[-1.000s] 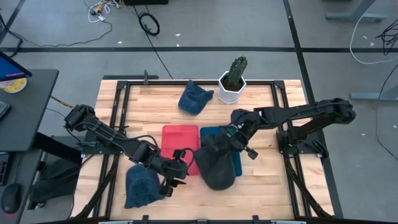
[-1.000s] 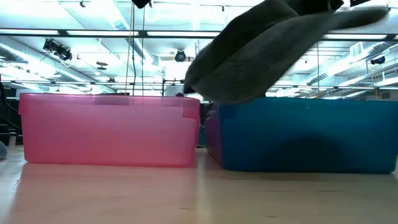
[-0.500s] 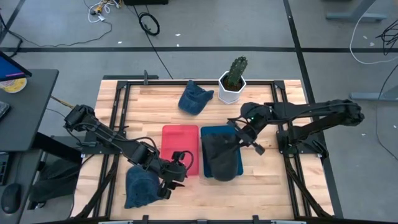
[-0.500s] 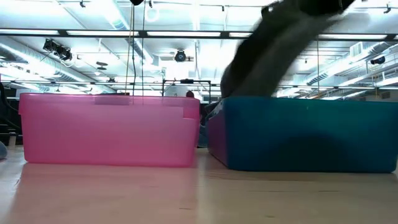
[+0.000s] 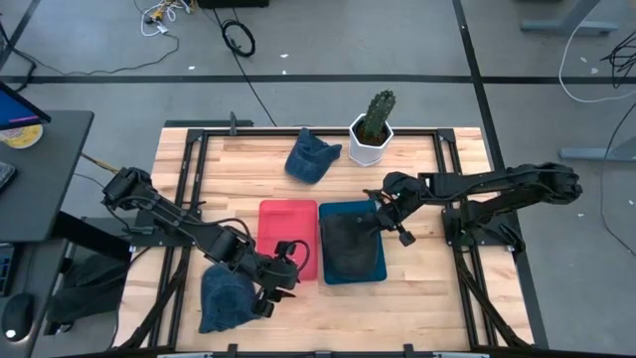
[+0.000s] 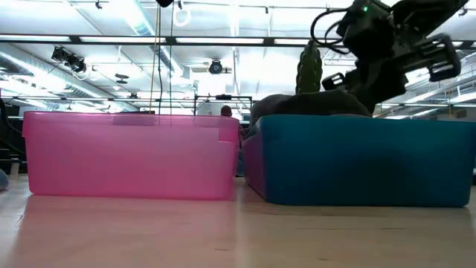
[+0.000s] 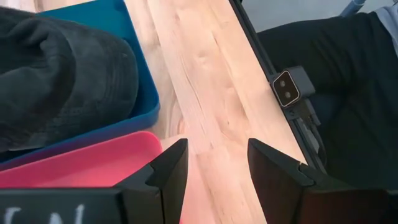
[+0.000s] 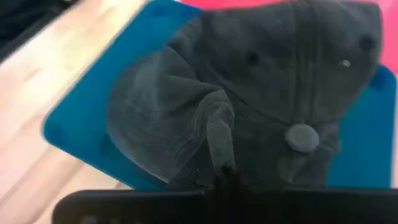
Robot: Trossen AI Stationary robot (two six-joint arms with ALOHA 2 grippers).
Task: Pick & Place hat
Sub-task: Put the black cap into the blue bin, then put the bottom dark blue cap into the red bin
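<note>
A dark grey cap lies crown up in the blue bin; in the low view its top just clears the bin's rim. My right gripper is over the bin's far right part, shut on the cap. My left gripper hovers open by the pink bin's near right corner; through the open fingers I see bare table. A blue cap lies on the table beside the left arm, and another blue cap lies near the far edge. My right gripper pinches a raised fold of the dark grey cap's crown, near the top button. It comes slanting down from the table's far right side. The cap rests in the blue bin, its cloth drawn into a ridge toward the fingers.
A white pot with a cactus stands at the far edge, just behind the right arm, and shows behind the blue bin in the low view. The pink bin sits close against the blue one. Black frame rails border the table.
My right gripper has carried the dark grey cap down and toward the far edge. The cap hung raised over the blue bin's near edge a second ago; it has now sunk into the bin and lies flat there.
</note>
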